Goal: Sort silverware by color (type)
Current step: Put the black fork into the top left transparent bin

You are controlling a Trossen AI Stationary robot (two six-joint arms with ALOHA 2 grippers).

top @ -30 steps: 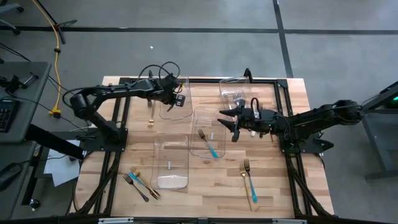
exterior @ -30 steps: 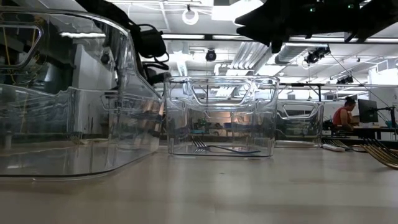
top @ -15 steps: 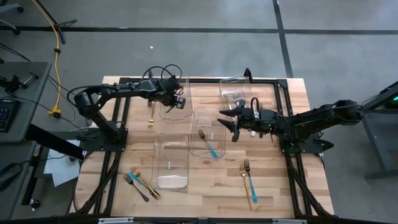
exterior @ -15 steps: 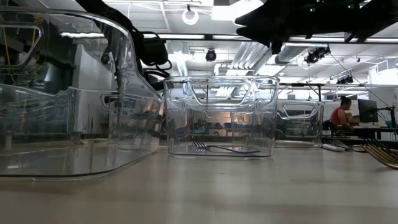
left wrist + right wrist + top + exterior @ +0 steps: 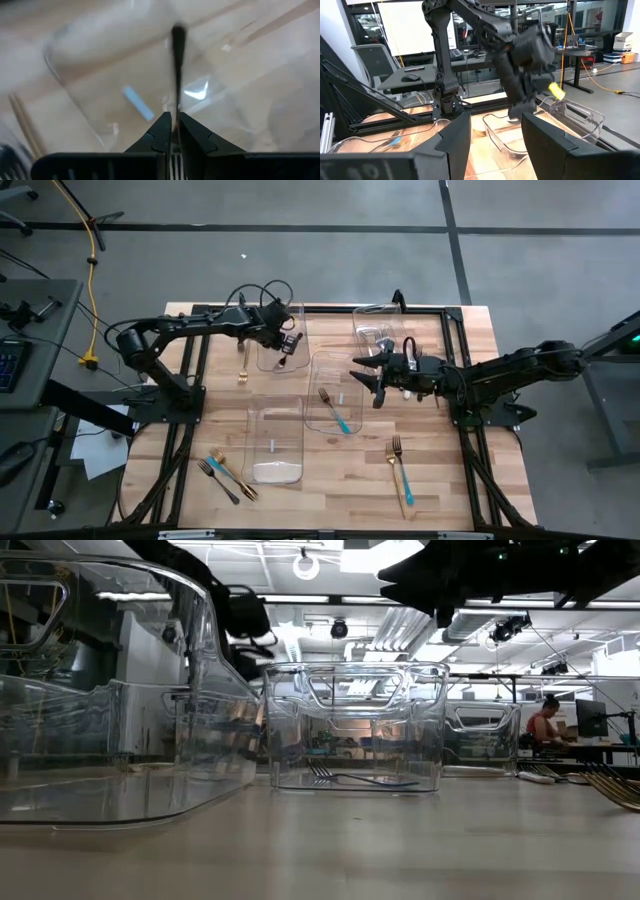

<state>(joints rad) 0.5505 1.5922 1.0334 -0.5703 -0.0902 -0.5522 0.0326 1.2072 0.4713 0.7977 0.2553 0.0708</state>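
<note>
My left gripper (image 5: pixel 284 348) (image 5: pixel 173 120) hangs over the far-left clear bin (image 5: pixel 272 352), fingers slanting down and almost together, with a slim black utensil (image 5: pixel 177 60) between them. My right gripper (image 5: pixel 377 387) (image 5: pixel 495 125) waits open and level above the table's middle, nothing between its fingers. A teal-handled fork (image 5: pixel 337 411) lies flat in the middle bin (image 5: pixel 322 370). A gold fork (image 5: pixel 242 367) lies on the wood left of the far-left bin. Two or three forks (image 5: pixel 226 474) lie at the near left, and a gold fork with a teal handle (image 5: pixel 401 470) at the near right. My left gripper has the black utensil (image 5: pixel 174 116) by its middle between its two fingertips, the fingers coming steeply from above and crossing it. The utensil reaches out past the fingertips, down into the clear bin. Whether its far end touches the bin floor, I cannot tell.
A third clear bin (image 5: pixel 275 442) stands at the near left and a fourth (image 5: pixel 377 327) at the far right. The black frame rails (image 5: pixel 455 380) run along the table's edges. Bare wood lies between the bins and the near edge.
My left gripper has rolled a little at the wrist while staying over the far-left bin. The black utensil now shows in the high view sticking out below its fingers toward the near edge.
</note>
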